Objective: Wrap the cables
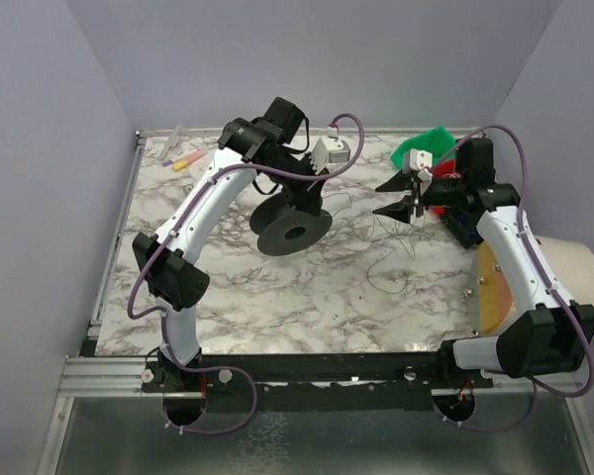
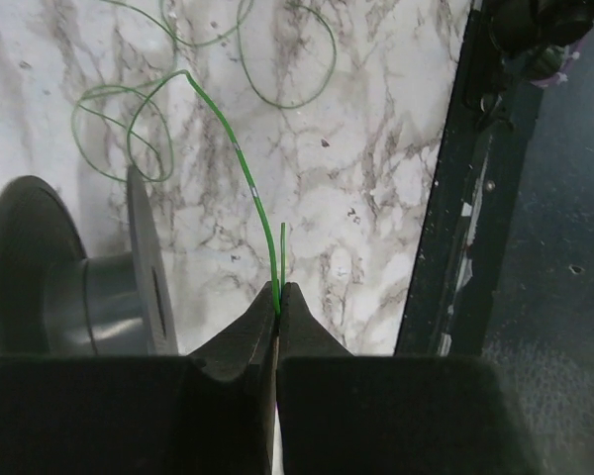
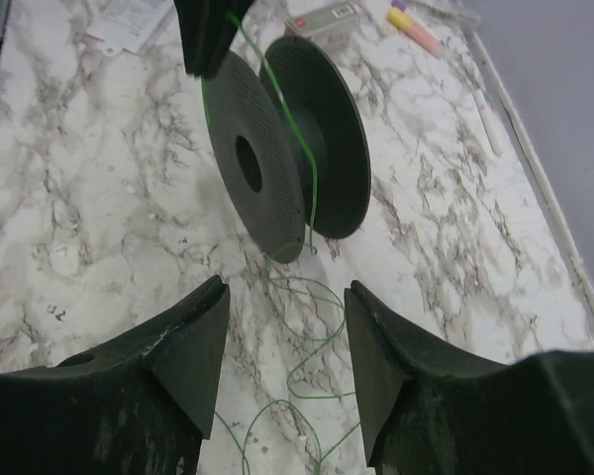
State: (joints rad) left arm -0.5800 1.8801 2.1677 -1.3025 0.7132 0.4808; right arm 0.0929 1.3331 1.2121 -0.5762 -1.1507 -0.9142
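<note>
A thin green cable [image 2: 228, 139] runs from curly loops on the marble table up into my left gripper [image 2: 280, 289], which is shut on its end with a short tail beside it. The black spool [image 2: 79, 287] stands on its rim just left of those fingers. In the right wrist view the cable [image 3: 311, 284] drops from the left gripper [image 3: 213, 35], crosses the spool [image 3: 267, 148] and lies in loose loops below it. My right gripper [image 3: 285, 297] hovers open over those loops, holding nothing. From above, the left gripper [image 1: 312, 186] is over the spool [image 1: 292, 230]; the right gripper [image 1: 377, 199] faces it.
A white-and-grey camera [image 1: 329, 151] sits on the left gripper, green and red items [image 1: 431, 142] behind the right arm. Pink and yellow markers [image 1: 183, 160] lie at the back left. A wooden disc and pale bucket [image 1: 495, 287] stand at the right edge. The table's black rail [image 2: 455, 198] is close.
</note>
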